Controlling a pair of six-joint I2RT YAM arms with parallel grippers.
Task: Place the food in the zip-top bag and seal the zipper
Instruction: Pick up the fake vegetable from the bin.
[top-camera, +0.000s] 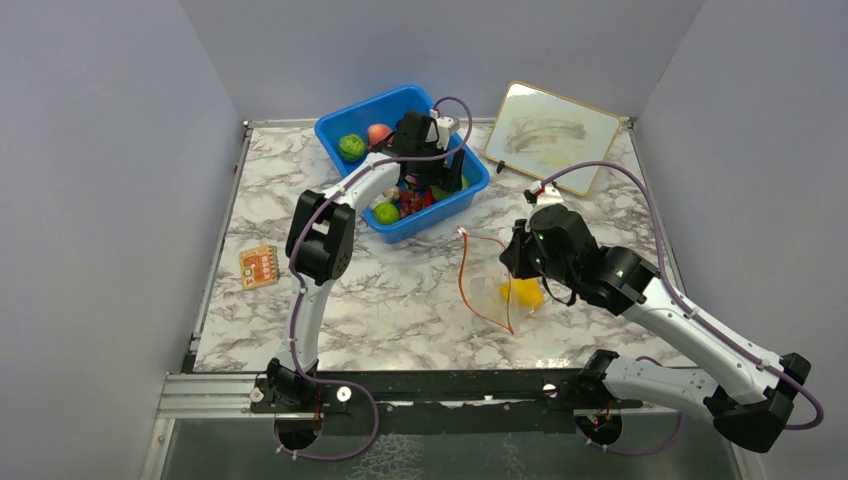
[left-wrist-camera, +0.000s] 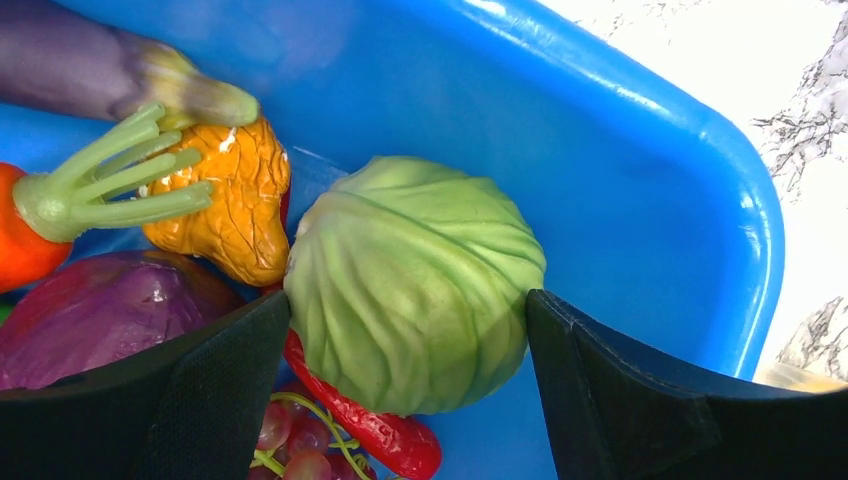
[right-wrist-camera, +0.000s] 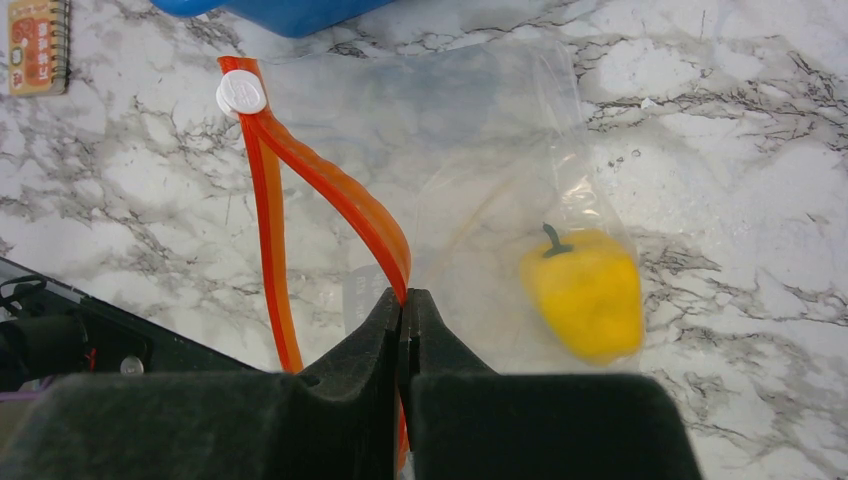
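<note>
Zipper (right-wrist-camera: 330, 190) clamped by right end effector (right-wrist-camera: 403, 300), arm extended.

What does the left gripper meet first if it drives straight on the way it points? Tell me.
The green cabbage. The left gripper is open inside the blue bin, one finger either side of the cabbage, which sits dead ahead and looks close, though depth is unclear.
</note>
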